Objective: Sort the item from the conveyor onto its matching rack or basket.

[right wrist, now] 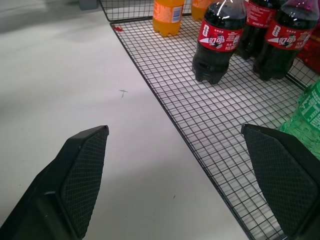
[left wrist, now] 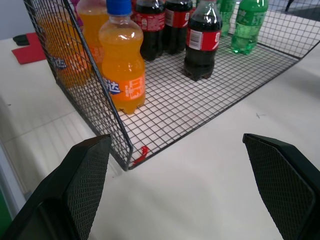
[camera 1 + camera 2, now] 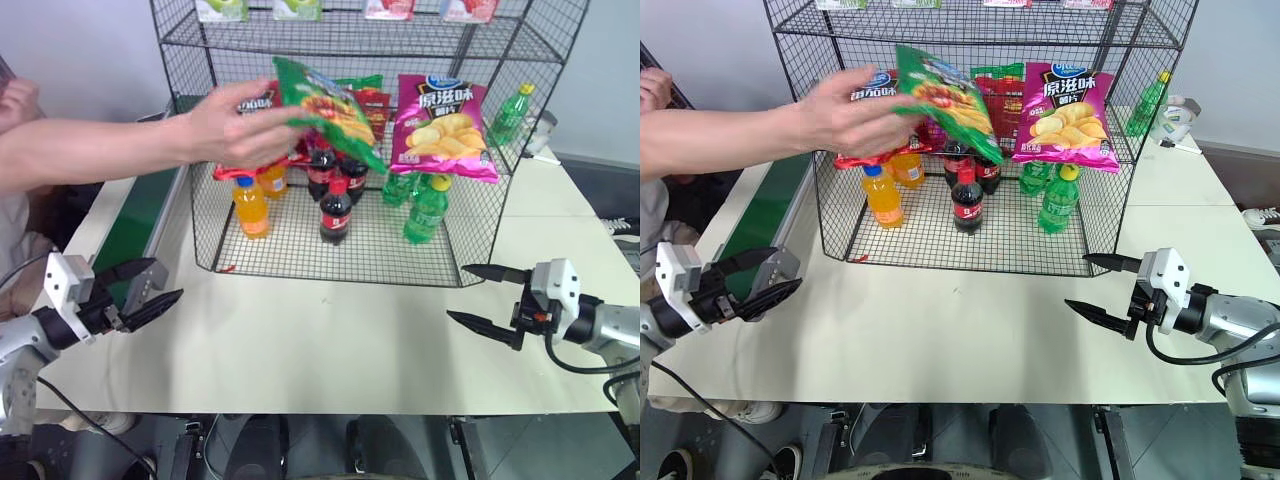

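I see bare white table (image 3: 330, 350) between my two spread-open grippers, so there is free passage up to the black wire rack (image 3: 200, 215). A person's arm (image 3: 100, 150) reaches across the rack's front, holding the green crisp bag (image 3: 325, 105) there. Bottles (image 3: 335, 210) crowd the bottom tier, with open mesh floor in front of them.

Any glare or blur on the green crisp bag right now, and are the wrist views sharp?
Left eye view: the green crisp bag in the person's hand is slightly smeared, its foil catching light. Right eye view: same smear; the magenta bag reads sharp. Left wrist view: the orange bottle is crisp, the fingers soft. Right wrist view: the cola bottle is crisp.
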You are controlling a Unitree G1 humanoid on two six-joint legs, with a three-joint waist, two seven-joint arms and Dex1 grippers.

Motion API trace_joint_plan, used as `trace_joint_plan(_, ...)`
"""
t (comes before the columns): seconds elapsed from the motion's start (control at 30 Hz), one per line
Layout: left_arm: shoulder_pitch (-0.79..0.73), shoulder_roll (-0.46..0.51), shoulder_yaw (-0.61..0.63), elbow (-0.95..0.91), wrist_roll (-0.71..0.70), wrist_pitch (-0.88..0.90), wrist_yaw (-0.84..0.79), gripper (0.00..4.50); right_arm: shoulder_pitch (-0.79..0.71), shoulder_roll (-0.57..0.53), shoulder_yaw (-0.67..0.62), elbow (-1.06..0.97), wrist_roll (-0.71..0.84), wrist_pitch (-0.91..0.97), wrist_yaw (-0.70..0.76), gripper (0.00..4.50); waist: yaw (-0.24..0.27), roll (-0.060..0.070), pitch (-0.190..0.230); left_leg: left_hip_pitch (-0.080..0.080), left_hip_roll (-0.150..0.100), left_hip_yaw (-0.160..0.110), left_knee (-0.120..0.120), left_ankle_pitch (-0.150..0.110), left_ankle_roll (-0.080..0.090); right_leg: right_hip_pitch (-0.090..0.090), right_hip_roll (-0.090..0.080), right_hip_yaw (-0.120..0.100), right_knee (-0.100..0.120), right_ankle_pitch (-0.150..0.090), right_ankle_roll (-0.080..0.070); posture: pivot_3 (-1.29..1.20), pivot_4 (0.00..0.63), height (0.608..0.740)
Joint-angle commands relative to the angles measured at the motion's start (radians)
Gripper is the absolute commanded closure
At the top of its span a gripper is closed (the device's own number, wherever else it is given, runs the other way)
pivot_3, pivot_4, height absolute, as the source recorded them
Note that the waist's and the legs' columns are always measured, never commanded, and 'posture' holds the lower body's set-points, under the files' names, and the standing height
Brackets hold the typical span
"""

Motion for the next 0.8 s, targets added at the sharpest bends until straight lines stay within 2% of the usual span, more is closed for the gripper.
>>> trace_joint_plan(0.03, 0.000, 0.001, 0.033, -0.037, -0.025, -0.004, 0.006, 0.00, -0.013, -0.002, -0.009, 0.003, 0.004, -0.016, 0.003, 0.07, 0.000, 0.000, 0.000, 0.000, 0.000, 0.000, 0.000, 0.000, 0.000, 0.000, 0.000, 0.000, 0.000, 0.000, 0.000, 0.00, 0.150, 0.739)
trace_joint_plan(0.3, 0.001, -0.010, 0.057, -0.056, -0.080, 0.049, 0.040, 0.00, -0.034, 0.005, 0.013, -0.001, -0.001, -0.011, -0.009, 0.07, -0.001, 0.000, 0.000, 0.000, 0.000, 0.000, 0.000, 0.000, 0.000, 0.000, 0.000, 0.000, 0.000, 0.000, 0.000, 0.00, 0.150, 0.739)
trace_joint_plan(0.53, -0.001, -0.034, 0.049, -0.052, -0.033, 0.007, 0.107, 0.00, -0.075, 0.014, 0.045, -0.003, 0.000, -0.001, -0.032, 0.07, 0.000, 0.000, 0.000, 0.000, 0.000, 0.000, 0.000, 0.000, 0.000, 0.000, 0.000, 0.000, 0.000, 0.000, 0.000, 0.00, 0.150, 0.739)
trace_joint_plan(0.8, 0.037, -0.033, 0.049, -0.057, -0.024, -0.020, 0.098, 0.00, -0.099, 0.018, 0.073, -0.004, 0.001, 0.002, -0.035, 0.07, 0.000, 0.000, 0.000, 0.000, 0.000, 0.000, 0.001, 0.000, 0.000, 0.000, 0.000, 0.000, 0.000, 0.000, 0.000, 0.00, 0.150, 0.739)
